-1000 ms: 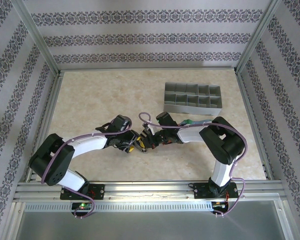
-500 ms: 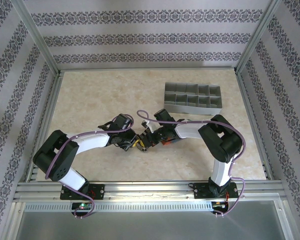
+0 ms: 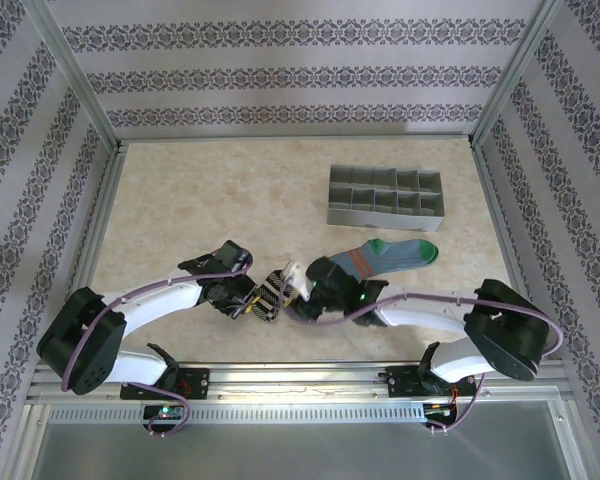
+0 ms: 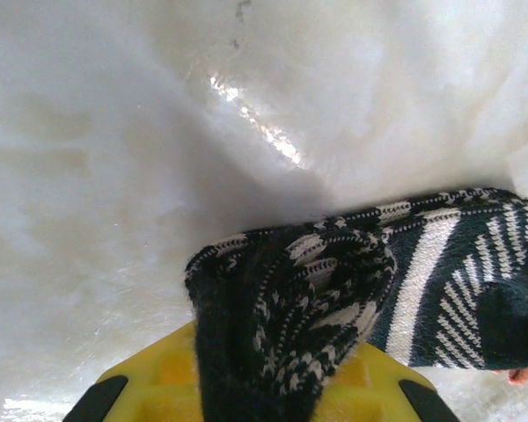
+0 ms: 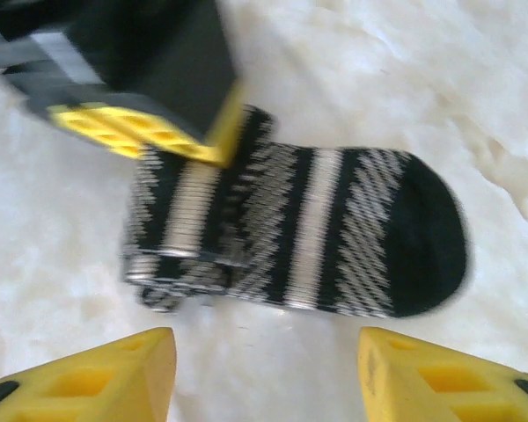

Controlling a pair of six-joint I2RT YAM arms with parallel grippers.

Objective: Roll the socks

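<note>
Your pale stone surface (image 3: pixel 200 210) holds a gray box of little bins (image 3: pixel 385 198) at the far right. Just in front of that box, the blue-green sock (image 3: pixel 390 255) lies flat, with orange and green bits on it. The black sock (image 5: pixel 317 233) with white stripes lies near the front middle, between your two arms. One end of it is rolled up. Your left pincer (image 3: pixel 252 300) is closed on that rolled end. Your right pincer (image 5: pixel 264 365) is wide open and sits just beside the black sock, not touching it.
</note>
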